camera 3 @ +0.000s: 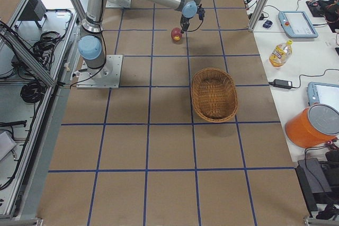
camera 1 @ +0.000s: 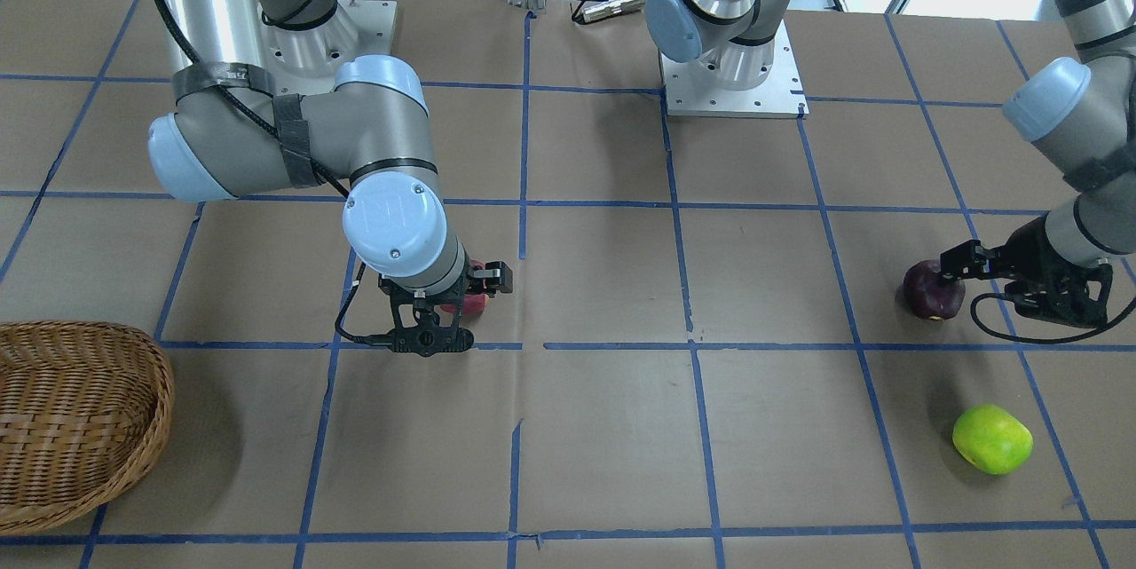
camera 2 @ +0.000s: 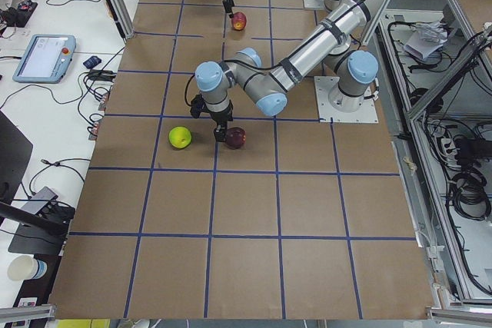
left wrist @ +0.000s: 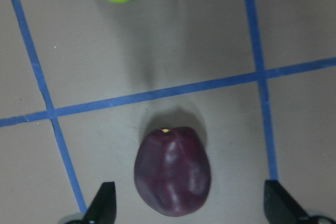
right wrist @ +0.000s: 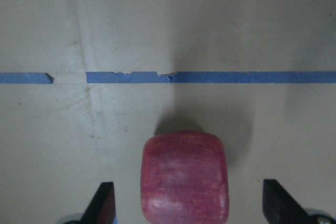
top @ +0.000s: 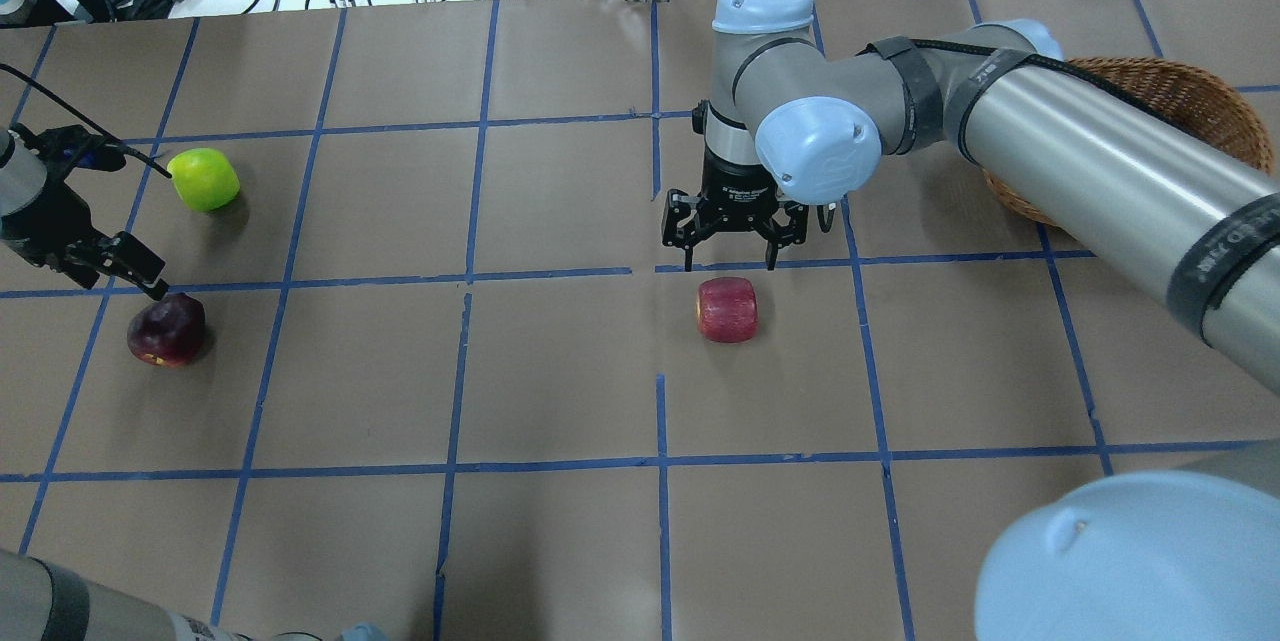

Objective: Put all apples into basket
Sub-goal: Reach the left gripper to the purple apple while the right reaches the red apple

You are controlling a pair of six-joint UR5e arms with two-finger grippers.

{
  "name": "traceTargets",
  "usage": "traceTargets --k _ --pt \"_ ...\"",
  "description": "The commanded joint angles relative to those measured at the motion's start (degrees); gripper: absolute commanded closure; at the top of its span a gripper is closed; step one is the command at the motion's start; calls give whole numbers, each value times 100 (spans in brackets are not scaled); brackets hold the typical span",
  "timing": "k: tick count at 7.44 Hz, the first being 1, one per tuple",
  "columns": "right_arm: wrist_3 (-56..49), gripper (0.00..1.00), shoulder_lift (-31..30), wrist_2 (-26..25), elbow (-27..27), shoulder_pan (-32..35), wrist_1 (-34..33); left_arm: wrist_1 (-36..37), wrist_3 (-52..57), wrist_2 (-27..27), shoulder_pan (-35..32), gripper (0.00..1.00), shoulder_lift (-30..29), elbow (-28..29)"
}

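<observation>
The red apple (top: 727, 309) lies mid-table. My right gripper (top: 728, 263) hovers just above it, open, with its fingers either side of the apple (right wrist: 185, 178) in the right wrist view. The maroon apple (top: 167, 329) lies at the left. My left gripper (top: 120, 271) is open and low over it, and its fingertips (left wrist: 102, 203) flank the apple (left wrist: 172, 178). The green apple (top: 204, 179) lies free beyond it and also shows in the front view (camera 1: 991, 438). The wicker basket (top: 1200, 81) stands at the far right with no apples in it (camera 3: 214, 71), partly hidden by my right arm.
Both arm bases stand on metal plates (camera 1: 732, 90) at the robot's side of the table. Cables, a bottle (camera 3: 279, 53) and an orange bucket (camera 3: 312, 125) sit on the white bench beyond the table's far edge. Blue tape lines grid the brown tabletop.
</observation>
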Motion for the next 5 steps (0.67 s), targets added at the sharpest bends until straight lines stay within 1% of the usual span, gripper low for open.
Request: traceTargets --k 1,4,5 --pt "37 0 191 8 9 12 17 -3 -41 -18 50 0 -282 6" --pt "46 0 270 -71 70 12 70 -55 -68 -193 85 0 -458 -11" --pt "98 0 314 -106 280 12 -52 -82 -77 -290 146 0 -502 -11"
